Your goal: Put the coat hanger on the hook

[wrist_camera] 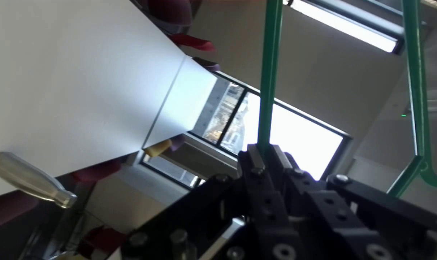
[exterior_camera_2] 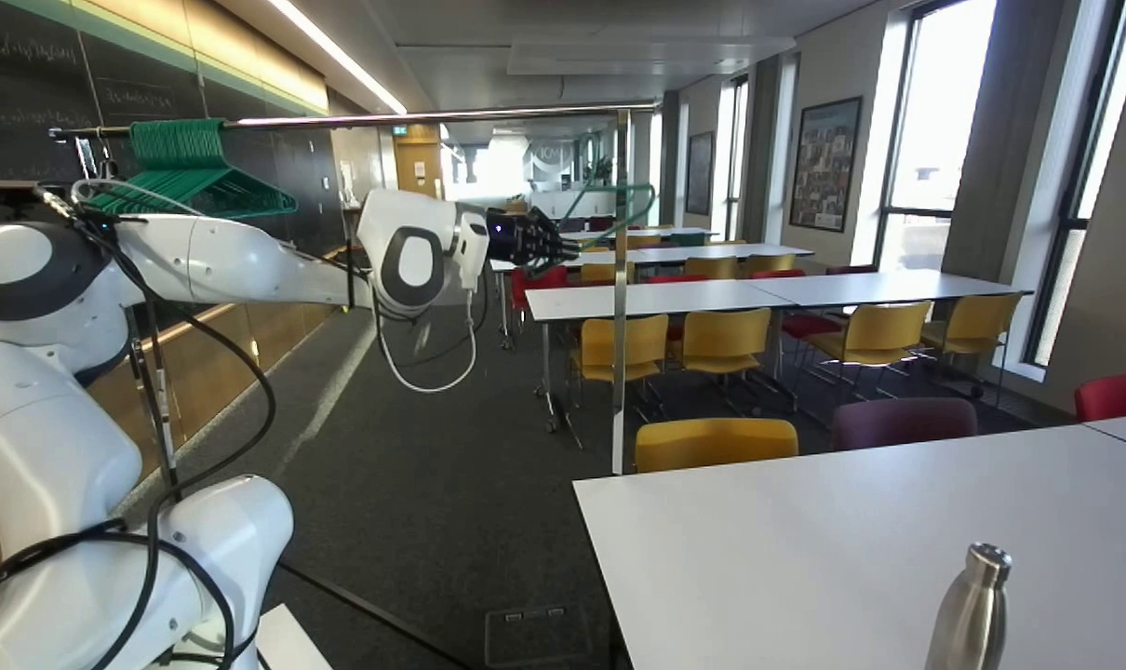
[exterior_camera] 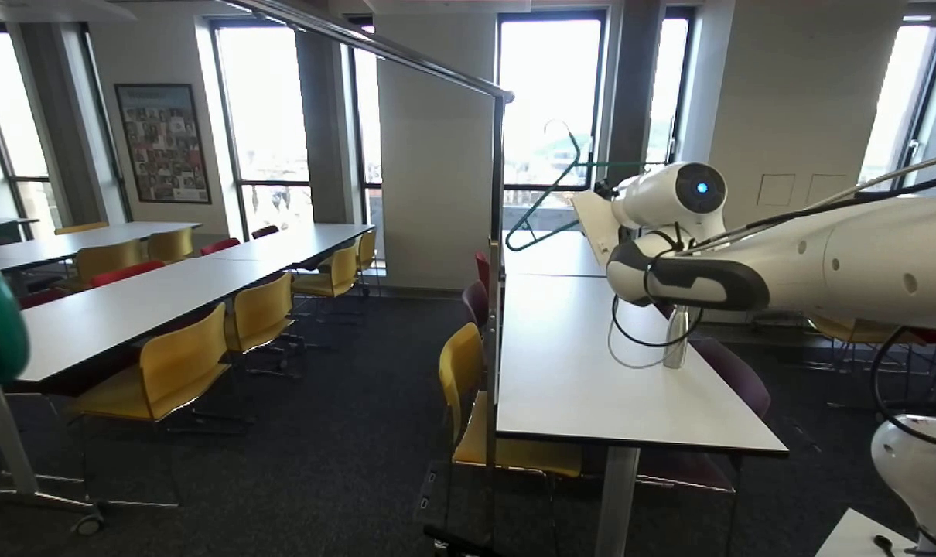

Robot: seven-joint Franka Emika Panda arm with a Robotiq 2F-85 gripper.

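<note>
The green wire coat hanger (exterior_camera: 544,196) is held in the air, its curved top pointing up, pale against the window. My gripper (wrist_camera: 264,148) is shut on one of its wires in the wrist view, with the hanger (wrist_camera: 268,79) running away from the fingertips. In an exterior view the gripper (exterior_camera_2: 572,249) grips the hanger (exterior_camera_2: 652,197) beside the rack's post. The task's hook seems to be the grey metal rail (exterior_camera: 383,48), also seen as the rail (exterior_camera_2: 489,115) in an exterior view. The hanger's top sits lower than the rail, with no contact visible in an exterior view.
Several green hangers (exterior_camera_2: 177,158) hang bunched toward the rail's far end. An upright post (exterior_camera_2: 620,372) carries the rail near my gripper. Below the arm stand a white table (exterior_camera: 592,387), a steel bottle (exterior_camera: 677,344) and a yellow chair (exterior_camera: 460,363).
</note>
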